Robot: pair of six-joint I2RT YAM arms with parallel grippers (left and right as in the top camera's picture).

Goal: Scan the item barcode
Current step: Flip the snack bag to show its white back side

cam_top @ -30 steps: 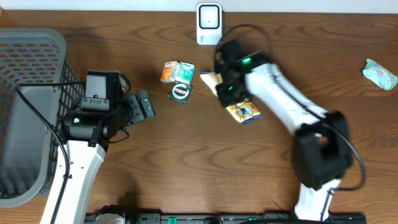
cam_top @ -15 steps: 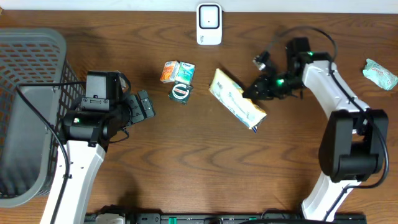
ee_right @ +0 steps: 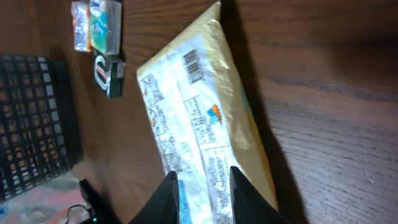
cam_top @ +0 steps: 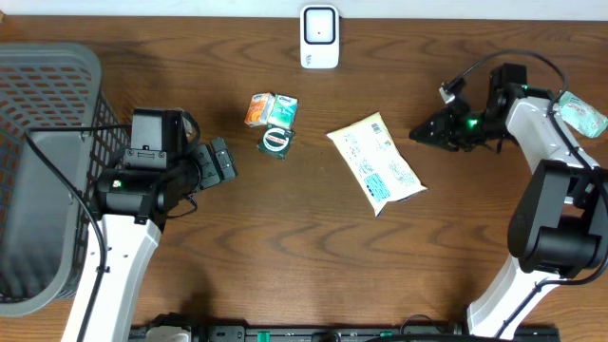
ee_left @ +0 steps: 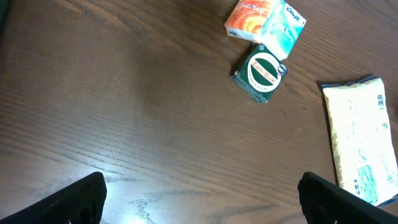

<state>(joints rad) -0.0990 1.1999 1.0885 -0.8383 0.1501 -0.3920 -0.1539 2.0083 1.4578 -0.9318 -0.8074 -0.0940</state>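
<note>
Packet [cam_top: 376, 162] lay flat on the table [cam_top: 285, 247], barcode up, beside tissue packs [cam_top: 261, 109] and a green box [cam_top: 275, 141]. Right fingers [ee_right: 169, 196] were narrowly parted and empty, left fingers [ee_left: 81, 196] spread wide!

A dark brown wooden table [cam_top: 285, 256] with bold, wavy grain fills nearly the whole overhead view. A thin pale strip [cam_top: 142, 6] runs along the top edge of the frame; wall or table edge, I cannot tell. A grey lattice-walled basket [cam_top: 57, 62] stands at the far left, and a black rail [cam_top: 313, 333] lines the bottom edge. Soft light glints off the wood at lower left in the left wrist view.
</note>
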